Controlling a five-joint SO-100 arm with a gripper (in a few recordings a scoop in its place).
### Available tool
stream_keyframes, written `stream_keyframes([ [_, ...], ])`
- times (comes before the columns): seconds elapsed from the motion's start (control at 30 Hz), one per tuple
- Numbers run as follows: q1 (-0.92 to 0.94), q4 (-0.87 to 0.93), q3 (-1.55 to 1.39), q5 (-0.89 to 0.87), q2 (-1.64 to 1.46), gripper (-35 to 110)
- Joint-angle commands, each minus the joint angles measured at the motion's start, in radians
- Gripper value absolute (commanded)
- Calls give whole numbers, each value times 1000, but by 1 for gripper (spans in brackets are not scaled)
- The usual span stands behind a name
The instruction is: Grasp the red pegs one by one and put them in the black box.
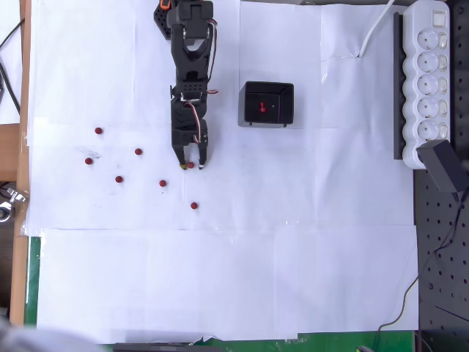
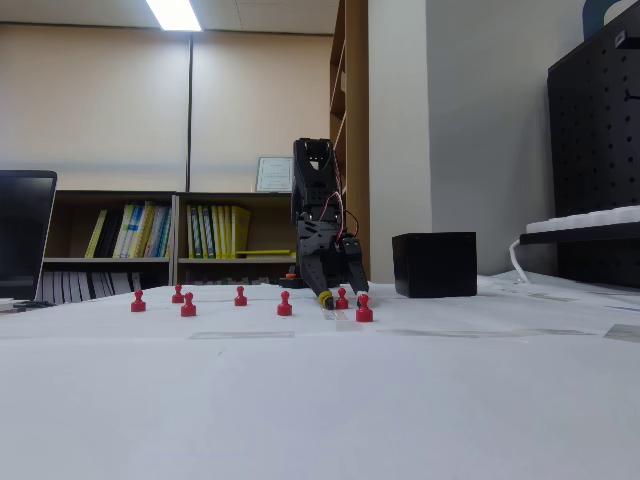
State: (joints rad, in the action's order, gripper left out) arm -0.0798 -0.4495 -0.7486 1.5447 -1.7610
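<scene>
Several small red pegs stand on the white paper. In the overhead view they lie left of and below the gripper: (image 1: 98,130), (image 1: 89,160), (image 1: 138,152), (image 1: 119,179), (image 1: 163,183), (image 1: 194,206). One more red peg (image 1: 191,166) (image 2: 342,298) stands between the fingers of my black gripper (image 1: 190,166) (image 2: 340,294). The gripper is lowered to the paper and open, with a gap on both sides of that peg. The black box (image 1: 287,95) (image 2: 434,264) sits to the right of the arm and holds one red peg (image 1: 262,108).
A white power strip (image 1: 429,81) and its cable lie along the right edge, beside a black pegboard (image 1: 443,242). The paper's left edge meets a wooden table rim (image 1: 22,147). In the fixed view a laptop (image 2: 22,235) stands at the left.
</scene>
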Motion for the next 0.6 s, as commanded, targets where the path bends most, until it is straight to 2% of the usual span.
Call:
stream_keyframes([
  [0.0,-9,-12,21,2,-3,13],
  [0.37,-17,-6,40,-3,3,8],
  [0.57,-17,-3,40,0,2,0],
])
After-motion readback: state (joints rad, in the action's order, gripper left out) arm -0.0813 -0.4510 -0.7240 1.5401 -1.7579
